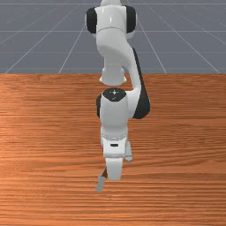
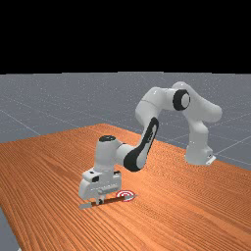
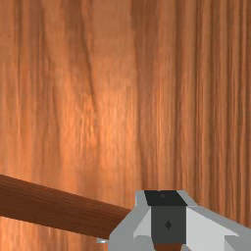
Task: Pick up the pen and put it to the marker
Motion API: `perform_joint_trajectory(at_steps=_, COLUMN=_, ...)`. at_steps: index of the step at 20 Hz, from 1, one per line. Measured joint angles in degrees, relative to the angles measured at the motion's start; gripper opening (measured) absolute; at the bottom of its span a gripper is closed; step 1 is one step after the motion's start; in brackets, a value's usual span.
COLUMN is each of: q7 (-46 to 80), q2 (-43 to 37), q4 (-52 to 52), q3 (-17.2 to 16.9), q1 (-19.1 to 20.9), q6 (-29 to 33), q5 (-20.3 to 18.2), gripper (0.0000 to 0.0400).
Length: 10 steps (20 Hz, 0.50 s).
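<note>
The gripper [image 1: 114,170] is at the lower middle of the front view and over the pen's outline in the far view [image 2: 100,200]. In the wrist view the gripper [image 3: 166,215] shows its fingertips together; they look shut with no gap. The pen [image 1: 100,183] pokes out at the hand's lower left in the front view. In the far view the brown pen [image 2: 113,200] runs past the fingertips. Its shaft [image 3: 59,208] disappears behind them in the wrist view; contact is unclear. The red-and-white ringed marker [image 2: 125,193] is partly covered by the pen's far-view right end.
The wooden table [image 1: 185,176] carries the pen and marker. Above the gripper the arm [image 2: 132,157] bends back to its base [image 2: 197,156] at the far view's right. A table edge [image 2: 11,218] runs along the far view's left.
</note>
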<state>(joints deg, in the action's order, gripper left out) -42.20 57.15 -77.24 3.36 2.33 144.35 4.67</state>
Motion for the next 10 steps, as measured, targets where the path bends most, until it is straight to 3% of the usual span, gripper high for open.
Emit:
perform_joint_trajectory(at_steps=1, q7=-1.4, q2=1.3, q4=2.8, q3=0.5, q1=0.2, q6=-2.6, q5=0.1, gripper=0.0000)
perform_joint_trajectory(at_steps=3, q7=-0.4, q2=0.9, q4=2.3, q3=0.1, q1=0.0, q6=-1.6, q5=0.0, gripper=0.0000)
perform_joint_trajectory(at_steps=4, q7=-1.5, q2=2.7, q4=6.4, q3=0.5, q1=0.1, q6=-5.9, q5=-0.1, gripper=0.0000)
perform_joint_trajectory(at_steps=6, q7=-2.9, q2=1.9, q4=4.1, q3=0.9, q1=0.6, q6=-2.5, q5=0.2, gripper=0.0000)
perform_joint_trajectory(at_steps=9, q7=-1.9, q2=-0.5, q4=-0.2, q3=0.6, q1=0.8, q6=-2.2, q5=0.0, gripper=0.0000)
perform_joint_trajectory(at_steps=10, q7=-2.9, q2=-2.8, q4=-5.3, q3=1.8, q1=2.0, q6=1.8, q5=-0.8, gripper=0.0000)
